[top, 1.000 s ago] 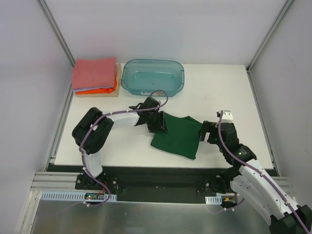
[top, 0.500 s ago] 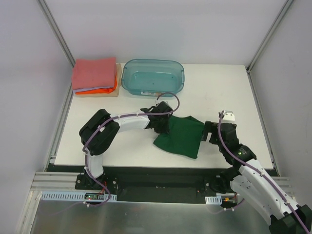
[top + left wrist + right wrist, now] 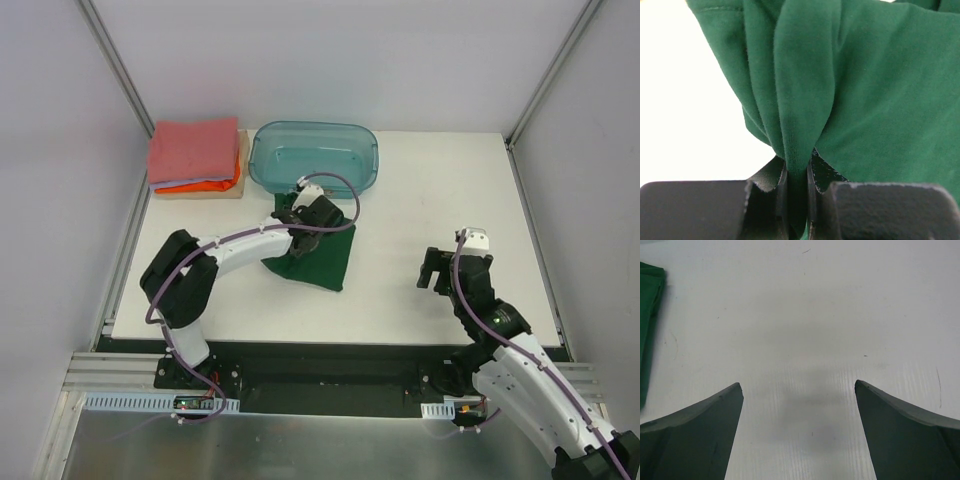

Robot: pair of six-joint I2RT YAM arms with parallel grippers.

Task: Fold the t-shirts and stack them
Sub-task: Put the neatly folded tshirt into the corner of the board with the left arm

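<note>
Left gripper [image 3: 796, 172], jaws clamped on a pinched fold of the green shirt [image 3: 318, 258], has dragged it left from the table's [image 3: 440, 190] middle to just near the teal bin [image 3: 262, 172]; the fold looks done, stacking remains. Right gripper [image 3: 799, 390] stands wide apart over bare tabletop, well clear. The folded stack [image 3: 193, 150] waits far left, the bin's corner close beside that path.

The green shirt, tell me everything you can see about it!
The dark green t-shirt is soft, plain cloth, folded into a rumpled bundle. It lies on the white table, close to the teal bin. The left gripper is shut on a bunched fold at its left side, so the cloth puckers there.
</note>
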